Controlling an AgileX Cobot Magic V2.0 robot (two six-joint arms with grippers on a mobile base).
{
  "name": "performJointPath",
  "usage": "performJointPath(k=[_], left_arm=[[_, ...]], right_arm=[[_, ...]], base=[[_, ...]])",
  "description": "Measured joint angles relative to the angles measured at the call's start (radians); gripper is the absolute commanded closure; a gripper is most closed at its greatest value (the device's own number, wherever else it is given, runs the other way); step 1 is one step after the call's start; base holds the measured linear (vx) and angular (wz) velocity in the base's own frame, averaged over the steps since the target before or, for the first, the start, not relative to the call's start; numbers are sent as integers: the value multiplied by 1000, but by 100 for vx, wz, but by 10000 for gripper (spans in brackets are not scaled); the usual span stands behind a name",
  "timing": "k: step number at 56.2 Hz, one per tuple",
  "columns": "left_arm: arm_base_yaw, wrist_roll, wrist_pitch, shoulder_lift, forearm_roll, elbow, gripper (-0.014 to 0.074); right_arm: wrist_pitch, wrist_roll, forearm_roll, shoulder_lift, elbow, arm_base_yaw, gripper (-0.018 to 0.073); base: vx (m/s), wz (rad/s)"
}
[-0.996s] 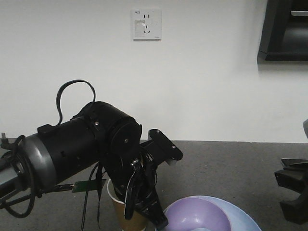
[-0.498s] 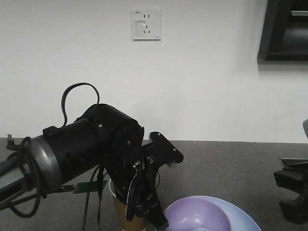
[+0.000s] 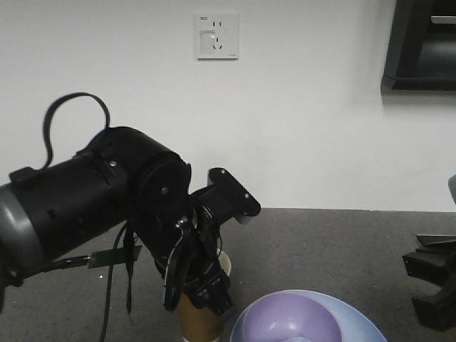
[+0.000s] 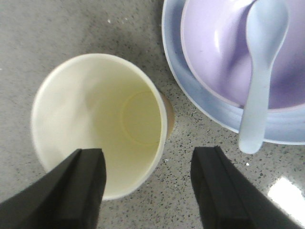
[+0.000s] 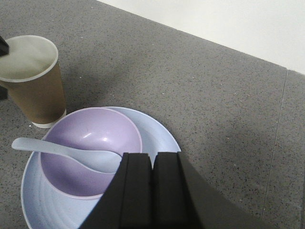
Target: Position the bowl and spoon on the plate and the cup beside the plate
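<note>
Cup (image 4: 97, 125) stands on the desk (image 5: 200, 86) at the plate's (image 4: 209, 112) 9 o'clock; left jaws spread, releasing it. Right jaws pressed together, idle.

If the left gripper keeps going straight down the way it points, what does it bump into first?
Probably the cup. The left gripper is open right above it, one finger over the cup's mouth and the other over the table beside it, so it would likely meet the rim first.
</note>
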Motion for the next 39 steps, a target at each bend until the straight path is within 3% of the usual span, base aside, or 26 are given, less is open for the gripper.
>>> performJointPath(k=[9,20,28,39], left_arm=[[0,0,-5,-85,0,0,222],[1,-18,-76,-256,0,11,606],[1,-52,-193,-431,1,151,602],[1,-165,-494,-766,4,679,602]], right_arm=[[8,0,0,0,0,0,568],[53,-1,0,0,0,0,568],[57,-5,0,-23,8,0,568],[-157,-12,3,-246,219,0,568]], base=[[0,0],[0,0],[0,0],[0,0]])
